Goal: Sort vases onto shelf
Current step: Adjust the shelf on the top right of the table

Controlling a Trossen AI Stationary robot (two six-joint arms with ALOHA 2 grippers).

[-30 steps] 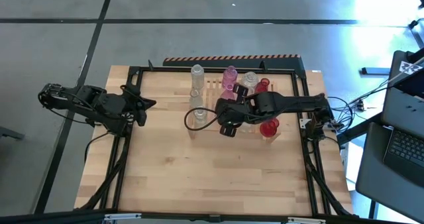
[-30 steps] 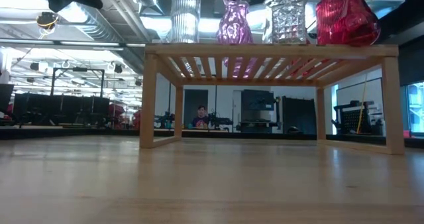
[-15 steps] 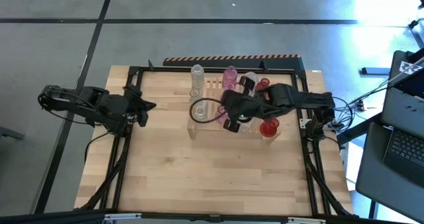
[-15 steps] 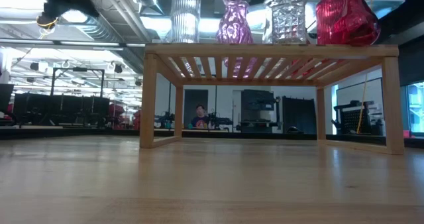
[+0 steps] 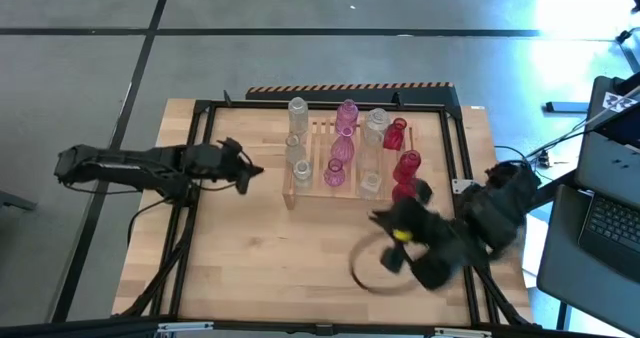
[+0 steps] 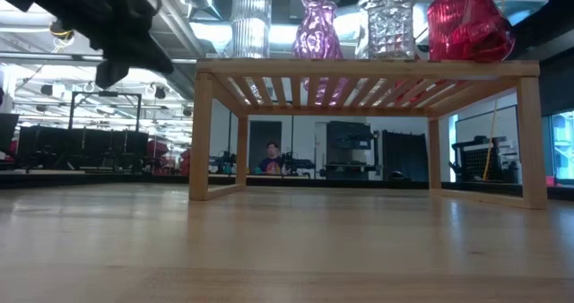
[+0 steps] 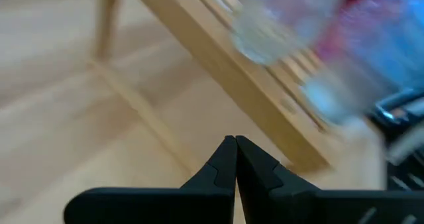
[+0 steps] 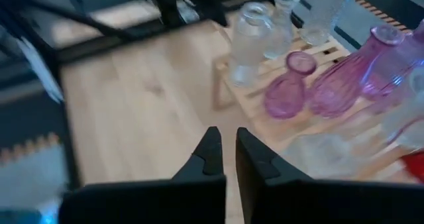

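The shelf (image 5: 322,168), a light wooden slat rack, stands on the table's far half. Several vases stand on it: clear ones (image 5: 298,110) at its left, pink ones (image 5: 340,150) in the middle, red ones (image 5: 407,165) at its right. In the low view they line its top tier (image 6: 368,67). My left gripper (image 5: 254,169) hovers shut just left of the shelf, holding nothing; its wrist view shows the shut tips (image 7: 235,159) before the shelf's edge (image 7: 252,85). My right gripper (image 5: 388,228) is blurred, shut and empty, above the table near the shelf's right.
A black metal frame (image 5: 205,108) runs around the tabletop. Bare planks (image 5: 280,268) lie between the shelf and the table's near edge. A cable loop (image 5: 362,270) hangs by the right arm. Beyond the right edge stands a laptop (image 5: 610,218).
My right gripper has swung away from above the shelf toward the table's near right corner, rolling as it went. My left gripper has moved right toward the shelf and sunk lower, coming into the low view at top left. The vases have stayed in place.
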